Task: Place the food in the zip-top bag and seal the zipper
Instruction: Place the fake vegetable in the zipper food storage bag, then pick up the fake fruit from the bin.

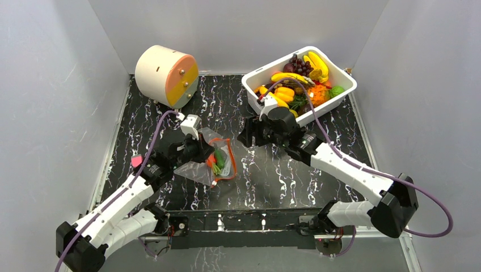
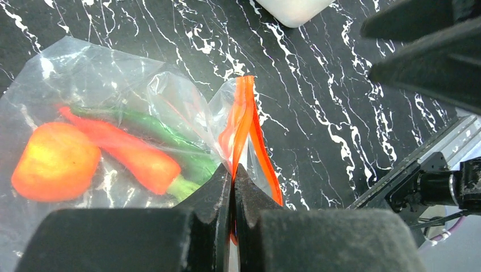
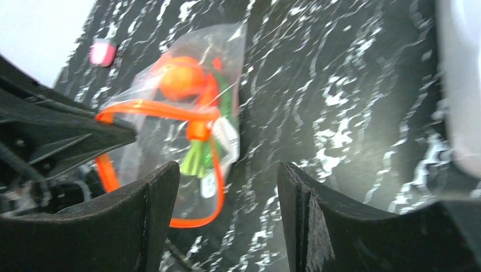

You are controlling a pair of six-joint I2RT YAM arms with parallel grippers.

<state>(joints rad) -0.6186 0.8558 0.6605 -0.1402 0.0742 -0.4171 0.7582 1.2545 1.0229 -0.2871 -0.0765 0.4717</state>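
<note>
Left pincer [image 2: 233, 171] clamped on zipper [image 2: 244, 107]; right pincer [image 3: 227, 173] agape, empty, near zip-top bag [image 3: 226, 59].

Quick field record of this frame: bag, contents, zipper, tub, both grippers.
zip-top bag: held up by its zipper rim, left of centre
contents: peach, carrot, green piece
zipper: pinched at one end, mouth not fully closed
left gripper: shut on zipper
right gripper: open, empty, above table between bag and tub
white tub: back right, holding bananas, grapes, other food
</note>
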